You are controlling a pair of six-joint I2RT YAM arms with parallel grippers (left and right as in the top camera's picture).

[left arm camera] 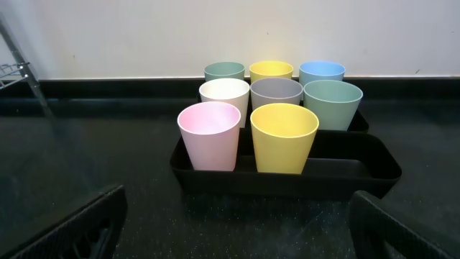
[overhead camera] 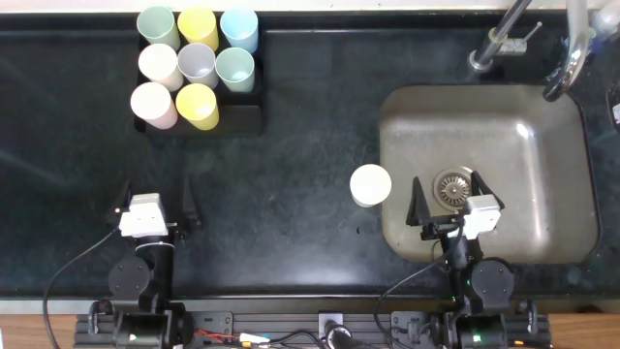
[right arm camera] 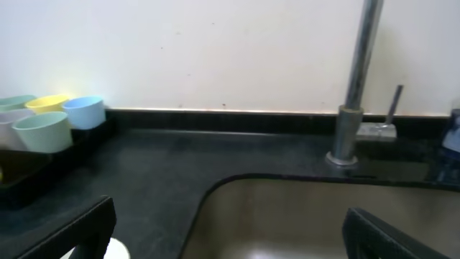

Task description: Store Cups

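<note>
Right tool [overhead camera: 446,180] hangs spread over the sink [overhead camera: 523,126]. Left tool [overhead camera: 156,186], spread too, sits above the bench [overhead camera: 291,223]; its wrist view shows me the tray [left arm camera: 374,162] holding eight cups [left arm camera: 277,93]. From the top view, a white cup [overhead camera: 370,184] stands at the sink's rim, just beside the right tool.

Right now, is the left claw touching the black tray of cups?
Apart. The top view shows a stretch of bare counter between the left claw and the black tray; the claw stands open.
</note>
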